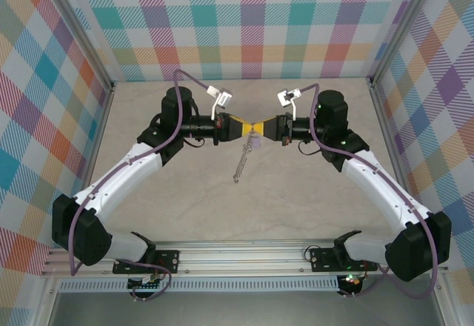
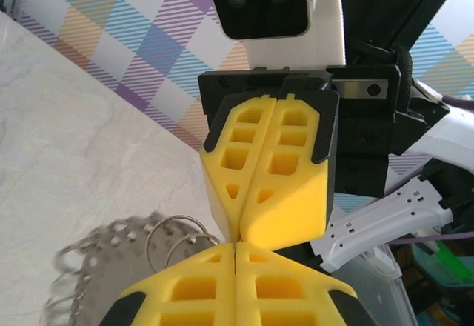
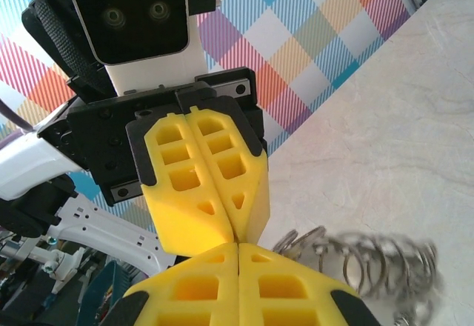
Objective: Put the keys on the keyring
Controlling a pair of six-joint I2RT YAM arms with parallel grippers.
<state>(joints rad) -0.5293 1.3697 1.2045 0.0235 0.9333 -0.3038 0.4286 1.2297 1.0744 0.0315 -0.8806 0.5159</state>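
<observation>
keyring (image 1: 242, 164) hanging above the worktop (image 1: 185, 207), dangling from where the two arms are meeting tip to tip. left gripper (image 1: 249, 126) and right gripper (image 1: 259, 126) both pinching together on its wire loops. lilac tag and metal chain hanging just below the tips.

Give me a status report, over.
Left gripper, right gripper: fingers shut, tip to tip midair. Keyring hangs from their pinch, lilac tag at top. No obstruction seen.
</observation>
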